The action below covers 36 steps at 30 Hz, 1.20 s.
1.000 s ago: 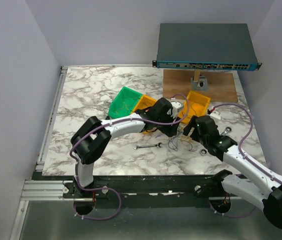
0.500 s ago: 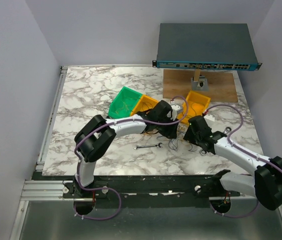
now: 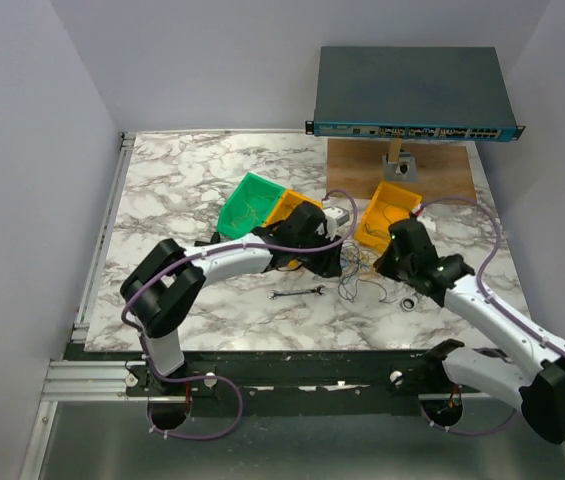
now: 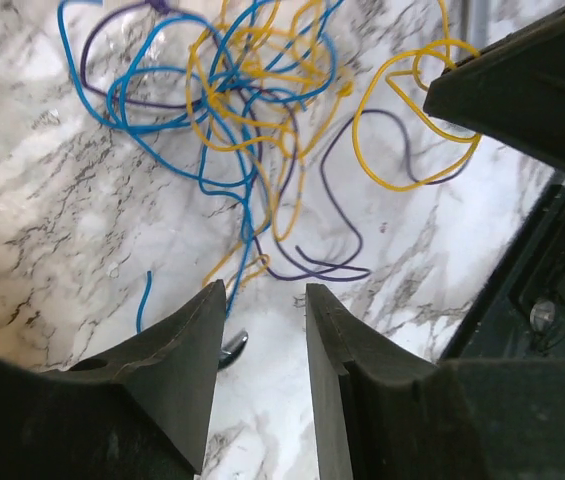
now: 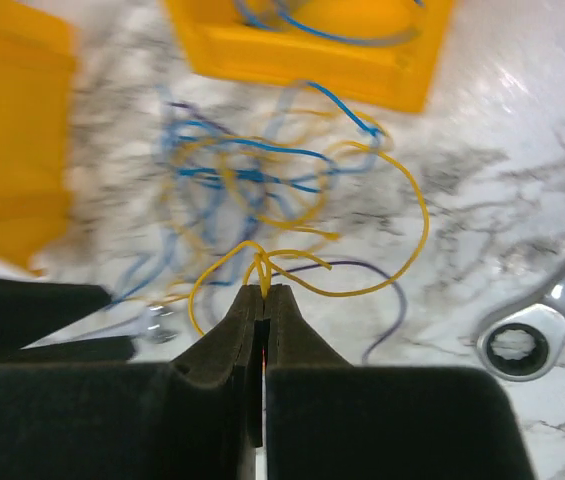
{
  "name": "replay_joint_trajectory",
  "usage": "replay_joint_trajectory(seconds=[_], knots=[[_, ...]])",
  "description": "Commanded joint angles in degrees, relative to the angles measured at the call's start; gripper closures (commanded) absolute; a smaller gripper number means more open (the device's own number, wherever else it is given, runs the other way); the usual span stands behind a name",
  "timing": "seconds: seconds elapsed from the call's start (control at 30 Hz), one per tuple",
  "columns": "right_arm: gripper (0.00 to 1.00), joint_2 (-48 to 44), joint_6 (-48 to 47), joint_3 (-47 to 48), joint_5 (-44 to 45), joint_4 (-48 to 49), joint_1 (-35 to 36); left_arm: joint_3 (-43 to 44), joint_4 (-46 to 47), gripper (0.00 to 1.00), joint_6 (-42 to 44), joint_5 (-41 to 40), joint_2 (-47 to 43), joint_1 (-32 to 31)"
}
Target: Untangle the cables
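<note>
Between the fingertips of the right gripper (image 5: 263, 292) sits a yellow wire (image 5: 260, 268), pinched where two runs of its loop meet. The jaws are clenched tight on it with no gap showing. Just ahead of those tips, the rest of the cables (image 5: 247, 180) lie in a loose knot of blue, yellow and dark strands on the marble table (image 5: 522, 180). Beyond the knot stands a yellow bin (image 5: 312, 45) with a blue strand lying in it. A second yellow bin (image 5: 7, 130) stands off to the tool's left. To its right, near the jaws, lies the ring end of a ratchet wrench (image 5: 522, 340), apart from the wire.

The left gripper (image 4: 260, 300) hangs over the table with its jaws released and nothing between them. The tangle lies just ahead of its tips, and they do not touch it. Seen from above, the two tools flank the knot, one on each side, and a small silver spanner (image 3: 297, 294) lies near the left one.
</note>
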Motion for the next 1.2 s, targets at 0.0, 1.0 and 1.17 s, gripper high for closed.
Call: replay_joint_trajectory(seconds=[0.0, 1.0, 1.17], knots=[[0.99, -4.2, -5.4, 11.4, -8.8, -8.7, -0.3, -0.5, -0.1, 0.58, 1.8, -2.2, -7.2, 0.0], [0.99, -7.7, 3.6, 38.1, -43.3, 3.8, -0.3, -9.0, 35.3, 0.32, -1.7, 2.6, -13.7, -0.4], [0.99, -6.6, 2.1, 46.1, -40.7, 0.4, -0.3, -7.0, 37.1, 0.69, -7.3, 0.7, -4.7, -0.6]])
